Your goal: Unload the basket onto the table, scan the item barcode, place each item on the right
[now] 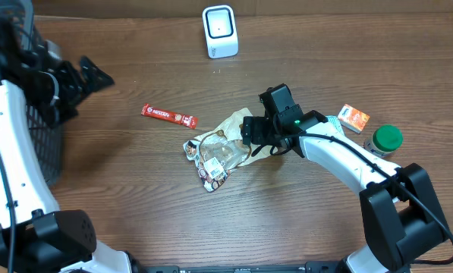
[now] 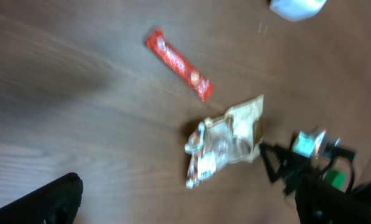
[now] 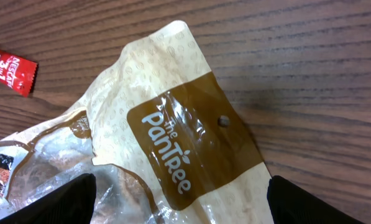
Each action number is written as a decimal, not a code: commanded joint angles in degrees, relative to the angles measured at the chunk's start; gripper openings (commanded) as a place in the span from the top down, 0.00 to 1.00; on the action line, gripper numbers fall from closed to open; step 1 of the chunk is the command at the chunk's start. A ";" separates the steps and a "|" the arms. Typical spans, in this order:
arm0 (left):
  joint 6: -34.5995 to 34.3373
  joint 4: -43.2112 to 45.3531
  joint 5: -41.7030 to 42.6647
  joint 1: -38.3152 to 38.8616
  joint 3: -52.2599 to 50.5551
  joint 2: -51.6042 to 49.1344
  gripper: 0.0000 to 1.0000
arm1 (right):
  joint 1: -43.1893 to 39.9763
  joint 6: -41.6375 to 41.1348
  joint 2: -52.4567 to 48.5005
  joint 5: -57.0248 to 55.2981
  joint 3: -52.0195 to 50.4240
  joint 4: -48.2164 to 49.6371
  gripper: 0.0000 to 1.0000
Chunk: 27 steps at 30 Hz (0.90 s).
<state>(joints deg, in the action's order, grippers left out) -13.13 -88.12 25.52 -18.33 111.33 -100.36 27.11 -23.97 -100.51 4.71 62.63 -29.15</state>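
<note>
A crinkled snack bag [image 1: 222, 144], tan and brown with "The PanTree" printed on it [image 3: 173, 143], lies flat on the wooden table mid-scene. My right gripper [image 1: 258, 140] hangs over the bag's right end, open, its two black fingertips [image 3: 61, 202] wide on either side of the bag. No barcode shows on the visible side. The white scanner [image 1: 219, 30] stands at the back of the table. My left gripper [image 1: 88, 85] is open and empty at the far left, well away from the bag [image 2: 225, 140]; both of its fingers [image 2: 48, 202] show in the left wrist view.
A red coffee stick [image 1: 169, 116] lies left of the bag. An orange box [image 1: 353, 117] and a green-lidded jar [image 1: 384, 139] sit to the right, next to the right arm. A grey wire basket [image 1: 25, 114] stands at the left edge.
</note>
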 commanded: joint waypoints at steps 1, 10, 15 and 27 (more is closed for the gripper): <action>1.99 0.26 0.13 5.79 -7.06 -0.07 0.00 | 0.17 0.26 -0.31 0.31 0.42 0.44 0.11; 1.75 15.91 -1.97 20.68 -27.15 -0.07 0.00 | 0.20 0.26 -0.94 0.35 0.42 0.35 0.09; 1.05 23.78 -1.73 24.87 -31.71 -0.07 0.60 | 0.20 0.26 -0.94 0.35 0.42 0.02 0.09; -10.54 35.89 -11.10 35.01 -44.04 -0.07 0.59 | 0.20 0.26 -1.42 0.33 0.39 1.03 0.03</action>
<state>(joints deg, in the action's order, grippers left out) -19.29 -54.15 18.00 14.66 70.19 -100.64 27.11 -23.94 -101.23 4.71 62.63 -28.58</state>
